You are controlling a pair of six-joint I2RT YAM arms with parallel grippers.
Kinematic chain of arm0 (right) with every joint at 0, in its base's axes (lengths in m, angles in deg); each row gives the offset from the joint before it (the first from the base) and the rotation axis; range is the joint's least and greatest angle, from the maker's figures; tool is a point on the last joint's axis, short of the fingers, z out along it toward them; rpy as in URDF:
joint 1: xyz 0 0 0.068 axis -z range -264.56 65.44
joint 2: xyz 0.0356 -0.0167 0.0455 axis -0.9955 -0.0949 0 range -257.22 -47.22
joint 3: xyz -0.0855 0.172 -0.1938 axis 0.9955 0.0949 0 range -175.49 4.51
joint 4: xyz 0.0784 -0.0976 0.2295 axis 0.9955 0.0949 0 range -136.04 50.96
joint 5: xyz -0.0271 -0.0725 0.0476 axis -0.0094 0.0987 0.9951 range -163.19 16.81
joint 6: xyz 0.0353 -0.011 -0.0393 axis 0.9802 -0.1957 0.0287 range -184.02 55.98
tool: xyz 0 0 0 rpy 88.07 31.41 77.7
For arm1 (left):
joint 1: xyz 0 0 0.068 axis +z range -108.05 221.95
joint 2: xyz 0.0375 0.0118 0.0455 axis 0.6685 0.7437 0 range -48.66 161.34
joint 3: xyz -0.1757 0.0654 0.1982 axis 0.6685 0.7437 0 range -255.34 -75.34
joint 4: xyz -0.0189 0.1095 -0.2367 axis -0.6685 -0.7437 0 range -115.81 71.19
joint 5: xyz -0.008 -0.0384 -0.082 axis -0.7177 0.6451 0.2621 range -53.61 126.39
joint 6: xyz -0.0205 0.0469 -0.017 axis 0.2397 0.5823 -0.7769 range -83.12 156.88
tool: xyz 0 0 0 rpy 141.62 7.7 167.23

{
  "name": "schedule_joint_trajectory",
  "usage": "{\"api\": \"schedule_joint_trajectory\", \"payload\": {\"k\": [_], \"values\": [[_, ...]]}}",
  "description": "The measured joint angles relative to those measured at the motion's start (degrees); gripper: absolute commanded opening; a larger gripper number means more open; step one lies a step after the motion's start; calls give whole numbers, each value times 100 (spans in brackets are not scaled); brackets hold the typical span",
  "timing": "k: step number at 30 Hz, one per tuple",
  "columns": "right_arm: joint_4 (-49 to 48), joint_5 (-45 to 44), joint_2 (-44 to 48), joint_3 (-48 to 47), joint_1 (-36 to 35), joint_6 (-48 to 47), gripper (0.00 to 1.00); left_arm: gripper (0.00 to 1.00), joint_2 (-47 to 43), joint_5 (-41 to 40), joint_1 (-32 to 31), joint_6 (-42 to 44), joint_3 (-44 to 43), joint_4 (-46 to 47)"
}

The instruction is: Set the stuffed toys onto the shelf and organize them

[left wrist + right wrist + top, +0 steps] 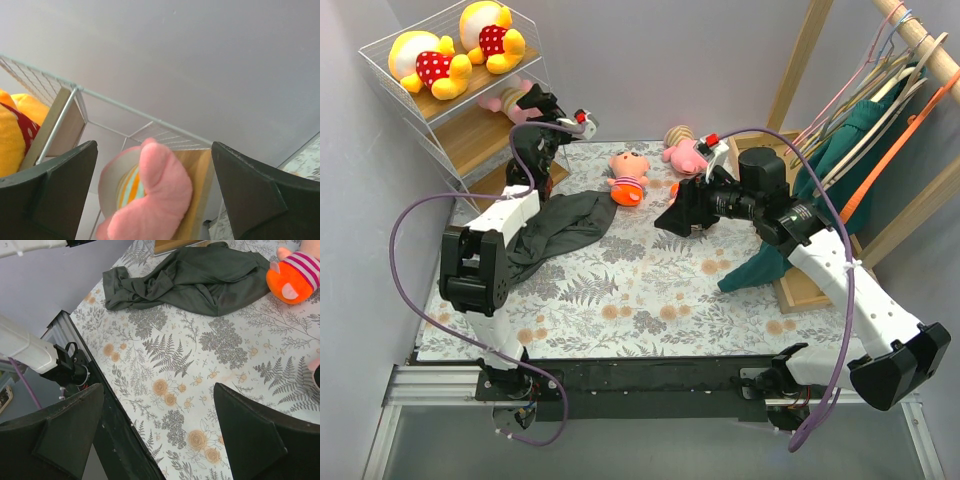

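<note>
Dark fingers [55,190] of the left gripper [155,150] stand wide apart. A pink pig [150,200] lies between them on the middle board of the shelf [470,140], and I see no finger touching it. Two yellow bears [430,62] sit on the top board. Out over the table [650,290], the right gripper [159,390] is wide open too and holds nothing. An orange doll [628,178] and another pig [682,150] lie near a grey cloth [565,225]. I think the pink pig is close to the board's edge, so a bump from the arm could knock it off.
</note>
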Motion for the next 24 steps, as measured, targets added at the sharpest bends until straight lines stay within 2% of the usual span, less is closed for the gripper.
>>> {"api": "schedule_joint_trajectory", "payload": {"k": [7,12,17,24], "values": [[125,-275,127,118,0,-24,98,98,-531,-348,-592,-229,621,-61],[227,-632,350,398,0,-24,98,98,-1283,-295,-940,-874,1126,-442],[361,-1106,516,616,0,-11,96,98,-2297,214,-1287,-1956,1316,-1274],[389,-1628,514,664,0,63,92,98,-4041,1163,-1534,-4356,2131,-1847]]}}
